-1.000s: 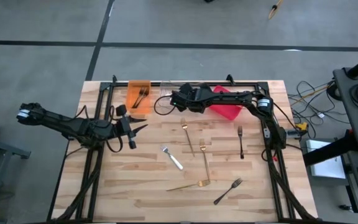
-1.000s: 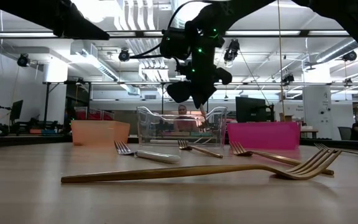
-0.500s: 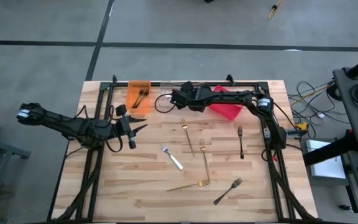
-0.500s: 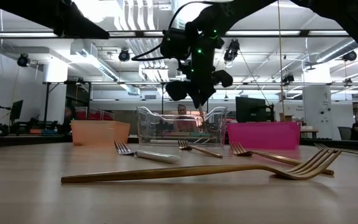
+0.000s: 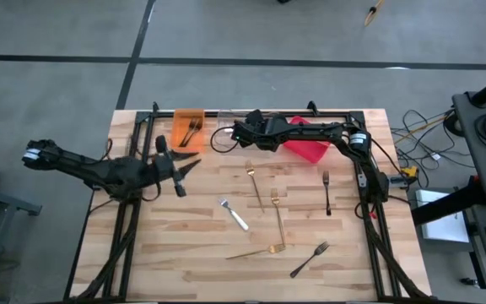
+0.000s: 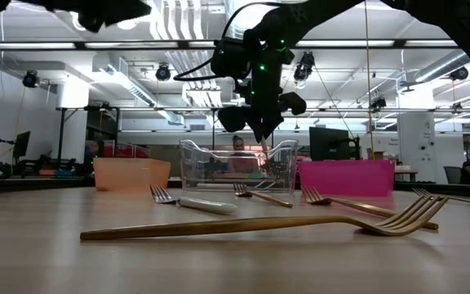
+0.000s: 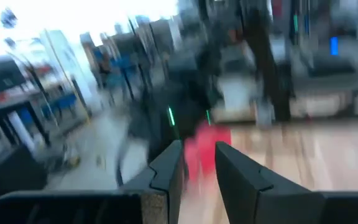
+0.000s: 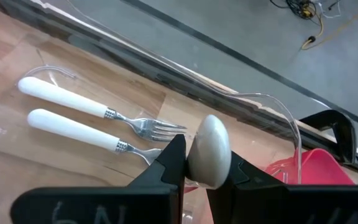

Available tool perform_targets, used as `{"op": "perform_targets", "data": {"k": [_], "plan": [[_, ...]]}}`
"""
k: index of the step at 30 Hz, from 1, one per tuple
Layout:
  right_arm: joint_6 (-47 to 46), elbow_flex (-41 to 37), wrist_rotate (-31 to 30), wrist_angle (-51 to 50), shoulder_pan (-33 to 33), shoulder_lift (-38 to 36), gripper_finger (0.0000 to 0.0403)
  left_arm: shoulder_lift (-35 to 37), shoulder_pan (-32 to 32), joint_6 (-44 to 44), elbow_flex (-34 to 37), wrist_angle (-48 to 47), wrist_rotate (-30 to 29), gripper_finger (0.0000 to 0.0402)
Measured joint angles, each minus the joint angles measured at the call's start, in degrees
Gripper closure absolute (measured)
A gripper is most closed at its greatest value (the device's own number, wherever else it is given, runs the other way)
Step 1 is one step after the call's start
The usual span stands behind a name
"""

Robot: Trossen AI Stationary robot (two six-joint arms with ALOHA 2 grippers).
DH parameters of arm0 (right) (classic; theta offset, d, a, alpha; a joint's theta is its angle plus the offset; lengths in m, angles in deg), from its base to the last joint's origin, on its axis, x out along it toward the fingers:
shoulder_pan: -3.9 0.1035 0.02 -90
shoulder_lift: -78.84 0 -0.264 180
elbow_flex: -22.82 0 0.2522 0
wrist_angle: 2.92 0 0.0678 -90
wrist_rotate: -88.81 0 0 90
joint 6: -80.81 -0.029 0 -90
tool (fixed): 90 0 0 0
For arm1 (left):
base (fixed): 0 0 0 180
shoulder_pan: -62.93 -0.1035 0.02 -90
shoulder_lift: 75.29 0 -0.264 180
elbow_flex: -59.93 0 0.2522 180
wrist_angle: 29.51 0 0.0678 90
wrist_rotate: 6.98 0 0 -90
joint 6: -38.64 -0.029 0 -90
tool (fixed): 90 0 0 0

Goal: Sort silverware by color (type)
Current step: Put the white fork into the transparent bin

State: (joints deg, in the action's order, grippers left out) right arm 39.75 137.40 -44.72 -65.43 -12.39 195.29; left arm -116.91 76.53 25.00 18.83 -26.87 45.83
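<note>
Left gripper [image 5: 184, 170] has risen; right gripper [image 8: 205, 163], above the clear bin, grasps a white-handled utensil [image 8: 209, 149], best released low.

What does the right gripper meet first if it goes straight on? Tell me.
Probably the clear bin's floor, beside the two white-handled forks in it; the right gripper, shut on a white handle, points down into it.

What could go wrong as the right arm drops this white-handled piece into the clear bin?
The right hand pinches only the rounded white handle end, so the utensil may swing on release. It hangs near the clear plastic bin's rim, beside the red bin, and could bounce out or strike the two white-handled forks inside.
</note>
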Motion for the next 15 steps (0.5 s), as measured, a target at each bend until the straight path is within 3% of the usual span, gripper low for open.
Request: {"op": "perform_targets", "data": {"k": [4, 15], "plan": [[0.90, 0.00, -0.02, 0.02, 0.00, 0.00, 0.0374, -0.96, 0.00, -1.30, 0.22, 6.11, 0.63, 0.0325], [1.15, 0.00, 0.09, -0.24, 0.02, 0.00, 0.0374, -0.75, 0.04, -0.84, 0.33, -6.03, -3.94, 0.0325]]}}
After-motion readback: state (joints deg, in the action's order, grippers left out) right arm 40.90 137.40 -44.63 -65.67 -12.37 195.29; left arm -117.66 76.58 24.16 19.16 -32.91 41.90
